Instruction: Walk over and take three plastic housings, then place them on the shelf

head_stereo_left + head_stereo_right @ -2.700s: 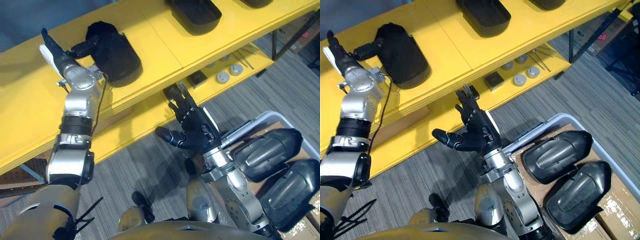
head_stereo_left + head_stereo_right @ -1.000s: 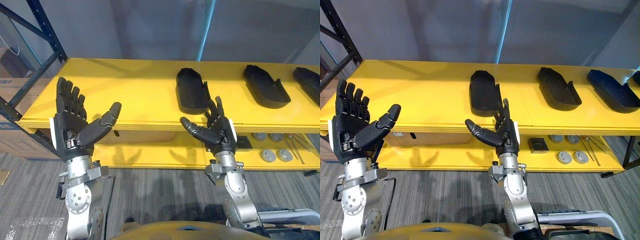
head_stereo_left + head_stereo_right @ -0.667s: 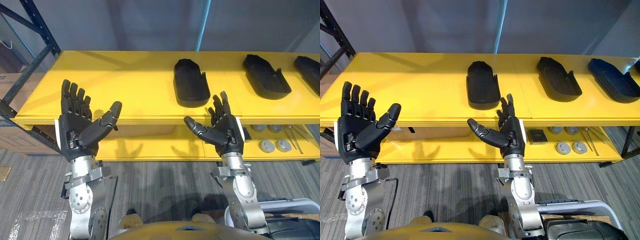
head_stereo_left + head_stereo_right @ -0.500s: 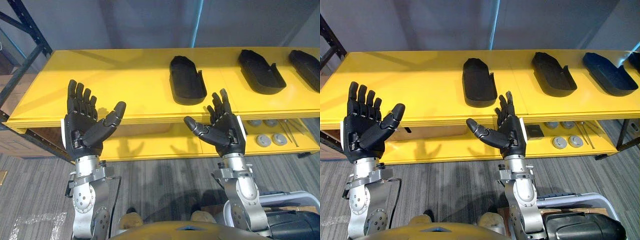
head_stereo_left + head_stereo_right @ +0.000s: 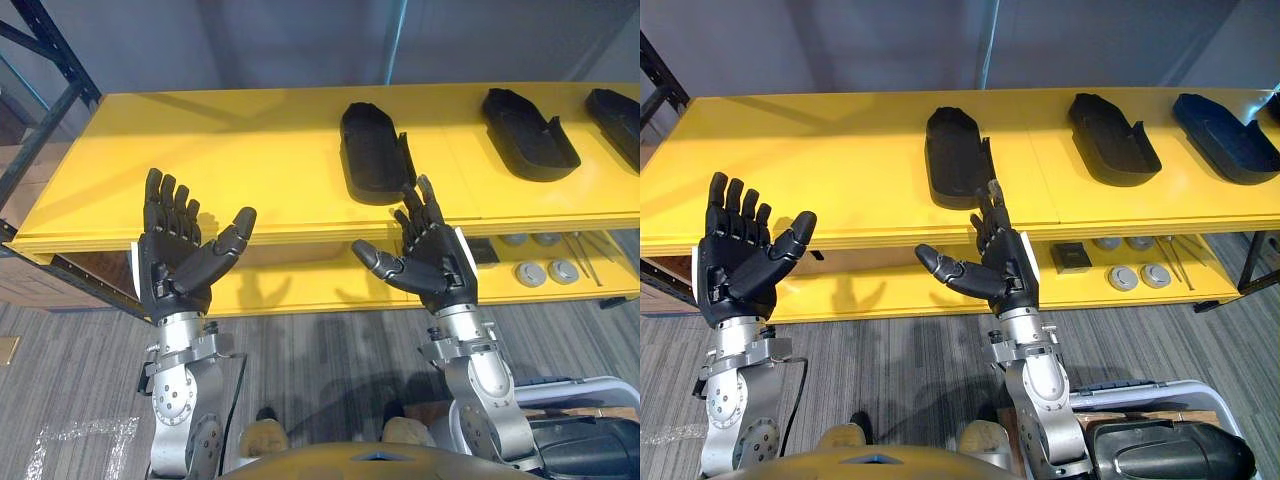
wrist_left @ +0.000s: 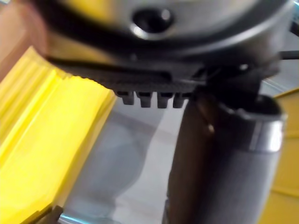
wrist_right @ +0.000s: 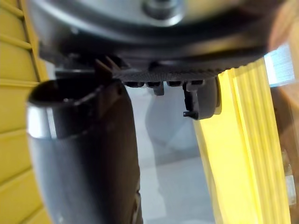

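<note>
Three dark, shoe-shaped plastic housings (image 5: 528, 130) lie along the top of the long yellow shelf (image 5: 240, 160) — placing looks finished, we judge. Our left hand (image 5: 175, 265) and right hand (image 5: 435, 265) hover before the shelf's front edge, fingers spread wide and empty. The nearest housing (image 5: 372, 150) lies just beyond the right hand — next we likely only lower our arms.

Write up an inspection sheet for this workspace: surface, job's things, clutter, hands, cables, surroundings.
Surface: yellow shelf top, flat.
Job's things: left housing, middle housing and right housing lie apart on the top; another housing in the bin.
Clutter: discs, black block, thin rods on the lower shelf.
Hands: left hand and right hand open, holding nothing.
Cables: thin black one beside the left wrist.
Surroundings: grey carpet, grey wall.
</note>
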{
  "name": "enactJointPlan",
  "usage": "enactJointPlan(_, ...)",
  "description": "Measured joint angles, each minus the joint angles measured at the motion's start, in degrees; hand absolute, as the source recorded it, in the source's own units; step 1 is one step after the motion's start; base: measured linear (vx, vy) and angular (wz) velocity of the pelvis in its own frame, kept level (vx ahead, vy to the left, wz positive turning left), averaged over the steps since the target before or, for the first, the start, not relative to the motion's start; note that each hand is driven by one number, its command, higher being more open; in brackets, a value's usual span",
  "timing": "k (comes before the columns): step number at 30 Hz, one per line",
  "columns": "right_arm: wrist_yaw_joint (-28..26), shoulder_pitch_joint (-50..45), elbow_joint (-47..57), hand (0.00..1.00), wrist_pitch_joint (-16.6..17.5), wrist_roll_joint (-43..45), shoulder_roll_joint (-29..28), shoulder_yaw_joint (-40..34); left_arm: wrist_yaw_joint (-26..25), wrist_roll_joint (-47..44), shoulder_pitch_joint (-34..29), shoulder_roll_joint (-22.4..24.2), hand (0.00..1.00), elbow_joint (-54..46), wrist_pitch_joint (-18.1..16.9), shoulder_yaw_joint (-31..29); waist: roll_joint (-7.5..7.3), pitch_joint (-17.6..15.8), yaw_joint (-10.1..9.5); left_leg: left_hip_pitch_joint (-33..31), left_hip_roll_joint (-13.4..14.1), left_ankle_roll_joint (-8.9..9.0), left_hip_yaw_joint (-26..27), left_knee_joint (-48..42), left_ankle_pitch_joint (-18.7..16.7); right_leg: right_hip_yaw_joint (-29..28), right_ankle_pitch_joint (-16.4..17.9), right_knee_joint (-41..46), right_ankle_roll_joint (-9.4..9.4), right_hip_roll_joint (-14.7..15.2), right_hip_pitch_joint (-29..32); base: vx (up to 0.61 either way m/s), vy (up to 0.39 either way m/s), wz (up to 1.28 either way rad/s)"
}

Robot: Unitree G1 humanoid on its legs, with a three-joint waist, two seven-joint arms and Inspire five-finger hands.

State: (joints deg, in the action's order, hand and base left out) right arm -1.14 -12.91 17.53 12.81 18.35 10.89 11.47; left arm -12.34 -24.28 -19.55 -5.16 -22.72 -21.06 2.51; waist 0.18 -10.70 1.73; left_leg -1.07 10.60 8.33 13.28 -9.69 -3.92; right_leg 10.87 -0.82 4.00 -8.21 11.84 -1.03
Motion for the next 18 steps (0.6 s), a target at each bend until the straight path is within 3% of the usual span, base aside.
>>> enactJointPlan(12, 3.1, 5.3, -5.1, 1.0, 0.0, -0.2, 0.2, 0.4, -0.3, 0.1, 0.0, -0.4, 1.0, 0.1, 0.0, 1.2, 1.24, -2.4, -0.1, -0.4, 0.1, -0.09, -1.4, -1.2, 0.3, 0.5, 2.2, 4.6, 0.11, 0.4, 1.2, -0.03, -0.006, 0.04)
enactJointPlan(18, 4.5, 8.8, -7.5, 1.0, 0.0, -5.2, 0.4, 0.3, -0.5, 0.3, 0.3, -0.4, 1.0, 0.1, 0.1, 1.1, 1.87, -3.8, -0.24, -1.2, 0.0, -0.24, -1.4, -2.2, 0.2, 0.1, 3.2, 7.3, 0.16, 0.9, 2.8, -0.04, -0.004, 0.0)
